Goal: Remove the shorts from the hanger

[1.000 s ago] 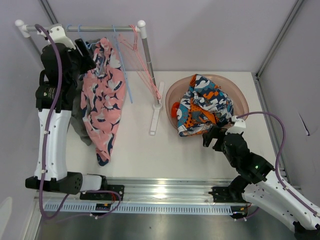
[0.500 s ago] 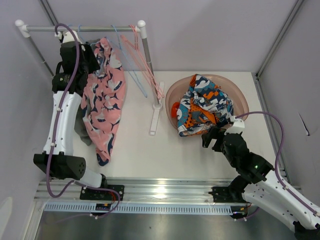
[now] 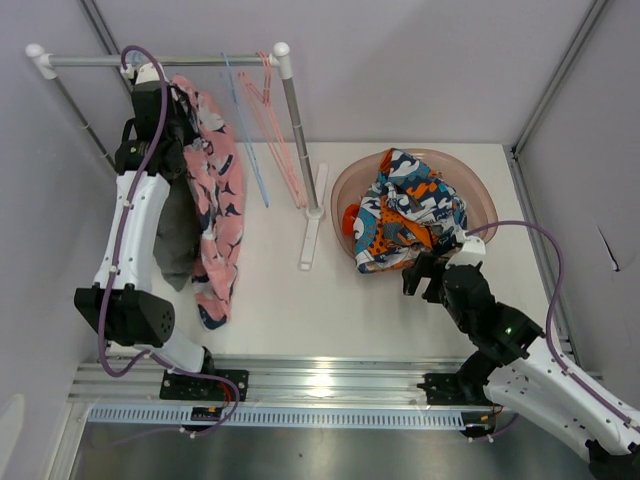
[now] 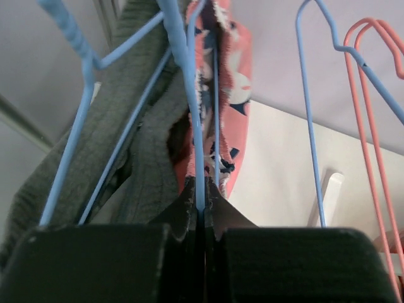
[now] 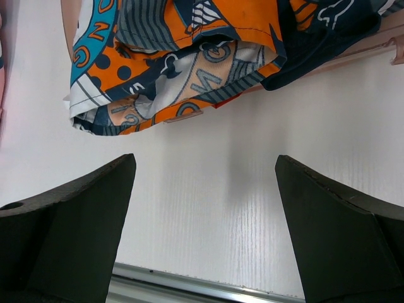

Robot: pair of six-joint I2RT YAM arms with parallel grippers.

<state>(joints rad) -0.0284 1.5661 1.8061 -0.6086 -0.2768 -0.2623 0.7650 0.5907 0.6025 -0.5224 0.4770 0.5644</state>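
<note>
Pale lavender walls [image 3: 420, 70] close in the back and both sides of the work cell, with grey metal struts running up the corners. Between them lies a white table [image 3: 400, 310], matt and faintly ribbed in the right wrist view. A bright aluminium rail [image 3: 330, 385] along its near edge carries both arm bases.

A white clothes rack [image 3: 298, 130] stands at the back left, its top bar running along the back wall and its foot resting on the table. To the right, close beside the rack's foot, a pink basin [image 3: 485, 195] sits on the table, heaped with orange, blue and white patterned clothes [image 3: 410, 210] that spill over its near rim.

The pink shorts [image 3: 215, 190] hang from the rack's bar on the left, draped long and narrow down towards the table, with a grey garment [image 3: 178, 235] just beside them on the left. Bare pink hangers [image 3: 275, 120] hang near the post.

The left gripper [image 4: 201, 202] is raised at the bar, its jaws pressed together on a wire of the blue hanger [image 4: 196, 126]. This seems to be the hanger that carries the shorts, though fabric hides the join. The right gripper [image 5: 203, 164] hovers low over the bare table just in front of the basin, jaws spread wide and holding nothing.
</note>
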